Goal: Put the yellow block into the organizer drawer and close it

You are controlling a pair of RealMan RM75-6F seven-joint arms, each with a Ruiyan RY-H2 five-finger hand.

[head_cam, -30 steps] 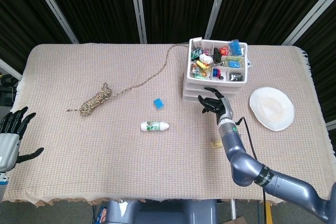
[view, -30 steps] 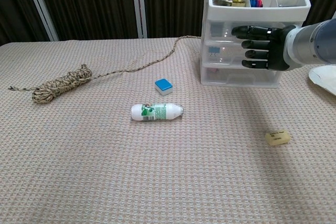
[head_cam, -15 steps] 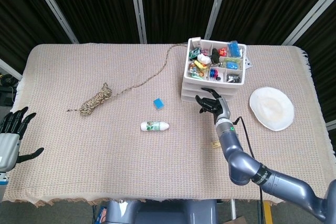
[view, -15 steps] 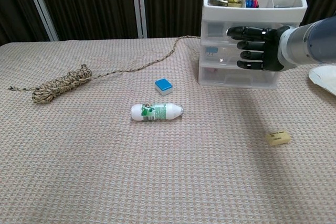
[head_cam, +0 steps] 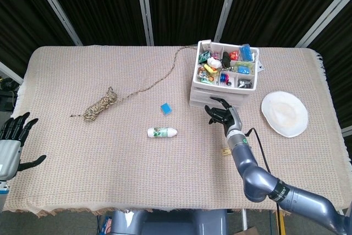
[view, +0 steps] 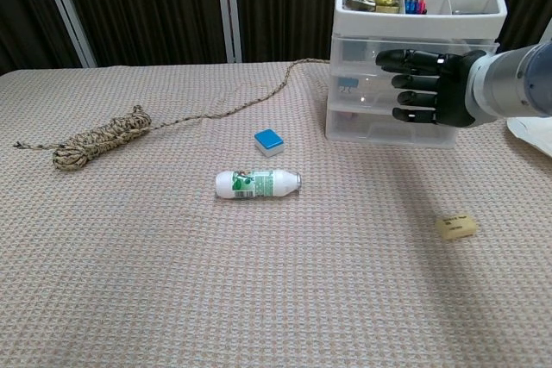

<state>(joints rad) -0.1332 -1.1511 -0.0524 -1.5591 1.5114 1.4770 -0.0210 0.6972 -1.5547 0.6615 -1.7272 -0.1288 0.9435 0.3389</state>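
The yellow block lies flat on the cloth at the right, small and pale; in the head view the yellow block shows just left of my right forearm. The white three-drawer organizer stands at the back right, its top tray full of small items and its top drawer slightly pulled out. My right hand is right in front of the drawers with spread fingers; contact with them cannot be told. My left hand is open at the table's left edge, far from everything.
A white bottle lies on its side mid-table, with a blue block just behind it. A coiled rope trails toward the organizer. A white plate sits to the right of the organizer.
My right hand has drawn back slightly toward me, and the top drawer is now slightly open. The organizer has shifted a little on the cloth. The yellow block and my left hand have not moved.
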